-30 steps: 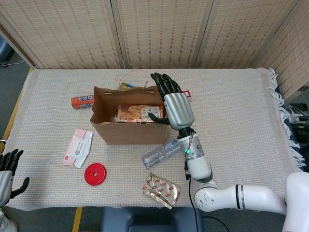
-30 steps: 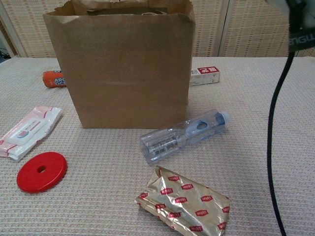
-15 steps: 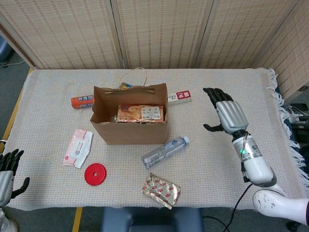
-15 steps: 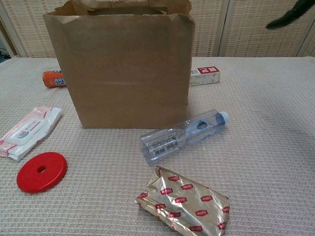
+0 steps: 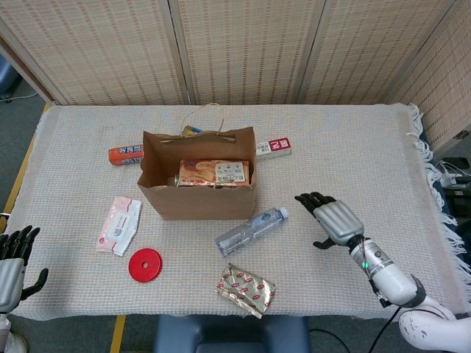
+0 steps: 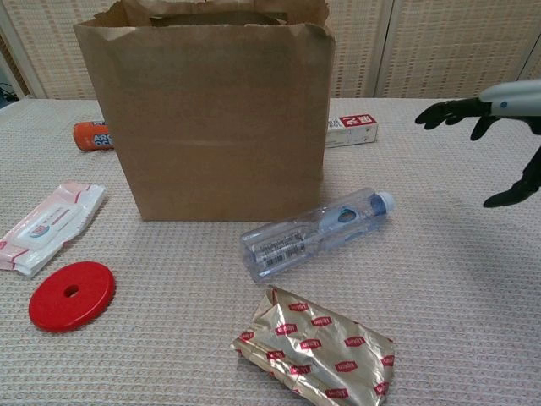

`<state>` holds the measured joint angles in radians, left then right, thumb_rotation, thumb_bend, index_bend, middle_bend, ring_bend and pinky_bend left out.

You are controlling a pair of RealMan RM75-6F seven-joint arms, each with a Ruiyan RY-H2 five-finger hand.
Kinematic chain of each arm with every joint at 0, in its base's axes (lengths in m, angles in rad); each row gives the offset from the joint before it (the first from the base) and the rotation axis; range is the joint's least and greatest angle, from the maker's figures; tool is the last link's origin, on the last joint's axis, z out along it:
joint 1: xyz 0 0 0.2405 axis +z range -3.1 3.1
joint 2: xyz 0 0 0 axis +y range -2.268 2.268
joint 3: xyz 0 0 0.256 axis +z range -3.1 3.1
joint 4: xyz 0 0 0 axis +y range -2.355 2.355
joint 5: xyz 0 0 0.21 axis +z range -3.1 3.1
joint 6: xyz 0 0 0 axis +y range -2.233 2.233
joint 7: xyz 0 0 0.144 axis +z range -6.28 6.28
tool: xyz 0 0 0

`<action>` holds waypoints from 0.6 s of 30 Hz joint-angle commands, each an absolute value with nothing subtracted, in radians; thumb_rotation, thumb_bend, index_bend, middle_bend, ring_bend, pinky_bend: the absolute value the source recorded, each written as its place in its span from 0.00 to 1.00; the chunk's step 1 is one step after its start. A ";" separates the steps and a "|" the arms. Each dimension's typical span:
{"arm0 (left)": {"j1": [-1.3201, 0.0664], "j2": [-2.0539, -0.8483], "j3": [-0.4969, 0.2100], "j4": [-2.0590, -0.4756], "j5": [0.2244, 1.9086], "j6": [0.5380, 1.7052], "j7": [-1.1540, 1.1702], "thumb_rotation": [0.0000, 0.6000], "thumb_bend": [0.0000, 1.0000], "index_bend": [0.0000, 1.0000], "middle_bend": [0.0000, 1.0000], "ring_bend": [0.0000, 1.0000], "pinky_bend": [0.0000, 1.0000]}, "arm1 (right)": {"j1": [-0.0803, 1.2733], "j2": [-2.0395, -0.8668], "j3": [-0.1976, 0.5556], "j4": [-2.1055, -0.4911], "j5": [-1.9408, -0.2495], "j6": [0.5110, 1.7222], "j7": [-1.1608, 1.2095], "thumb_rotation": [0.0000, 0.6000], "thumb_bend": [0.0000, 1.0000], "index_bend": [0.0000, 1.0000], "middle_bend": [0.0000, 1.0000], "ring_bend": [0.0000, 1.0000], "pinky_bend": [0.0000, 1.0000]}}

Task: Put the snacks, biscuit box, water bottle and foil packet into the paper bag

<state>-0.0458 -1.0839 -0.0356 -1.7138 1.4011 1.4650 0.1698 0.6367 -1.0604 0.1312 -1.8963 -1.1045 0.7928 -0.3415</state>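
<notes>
Since a second ago the right hand (image 5: 333, 220) has left the mouth of the paper bag (image 5: 197, 195), swung out to the robot's right and come down low over the table, so it now hovers to the right of the water bottle (image 5: 251, 229) with nothing in it. The biscuit box (image 5: 213, 173) lies inside the bag, so that part looks done, and the step in hand appears to be the reach for the bottle. The bottle lies on its side just in front of the bag's right corner, cap end pointing toward the hand, and the foil packet (image 5: 246, 290) rests flat nearer the table's front edge, apart from the bottle. Something yellow shows behind the bag's handles; whether it is a snack, and whether it is in the bag, I cannot tell. The next move calls for bringing the hand over the bottle's middle and closing round its body, which is smooth and round and may roll away if nudged. In the chest view the right hand (image 6: 486, 114) is held palm down with fingers spread forward and thumb hanging below, wide and empty. The left hand (image 5: 13, 259) waits at the table's near left corner, fingers apart, holding nothing. An orange can (image 5: 126, 154), a red-and-white box (image 5: 273, 148), a wipes pack (image 5: 120, 225) and a red disc (image 5: 145, 265) also lie on the cloth.
</notes>
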 commanded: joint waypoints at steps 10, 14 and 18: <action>-0.043 -1.076 -0.032 -1.712 1.406 1.466 0.147 1.00 0.38 0.00 0.00 0.00 0.00 | 0.772 -1.300 0.068 -1.874 -0.997 0.792 -0.557 1.00 0.06 0.09 0.10 0.07 0.21; -0.041 -1.074 -0.032 -1.711 1.405 1.468 0.145 1.00 0.37 0.00 0.00 0.00 0.00 | 0.801 -1.335 0.064 -1.869 -0.951 0.818 -0.599 1.00 0.06 0.09 0.10 0.07 0.21; -0.041 -1.074 -0.032 -1.712 1.404 1.468 0.143 1.00 0.37 0.00 0.00 0.00 0.00 | 0.829 -1.349 0.067 -1.862 -0.920 0.830 -0.622 1.00 0.06 0.07 0.10 0.07 0.21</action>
